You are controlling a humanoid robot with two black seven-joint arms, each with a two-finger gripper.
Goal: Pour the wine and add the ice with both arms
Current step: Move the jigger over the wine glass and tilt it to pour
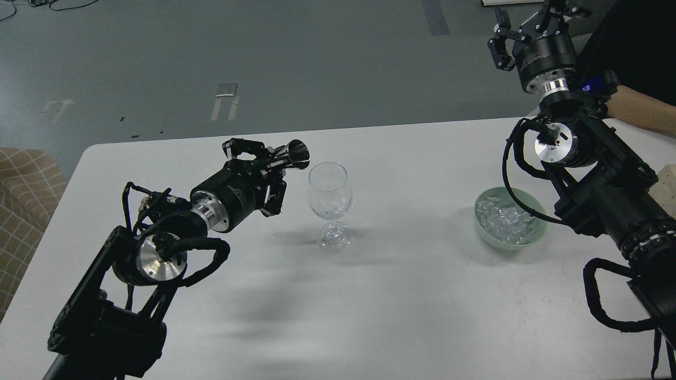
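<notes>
A clear wine glass [329, 203] stands upright on the white table [401, 295], left of centre. It looks empty. My left gripper [272, 163] is shut on a small shiny metal measuring cup [294, 153], tipped sideways with its mouth just left of the glass rim. Clear ice cubes [504, 219] fill a pale green bowl [532, 237] at the right. My right gripper [520, 26] is raised high beyond the table's far right edge, fingers spread and empty.
A bare human forearm [641, 111] reaches in at the right edge, behind my right arm. A checked brown cushion [24, 206] sits off the table's left edge. A pale block [668, 184] shows at the far right edge.
</notes>
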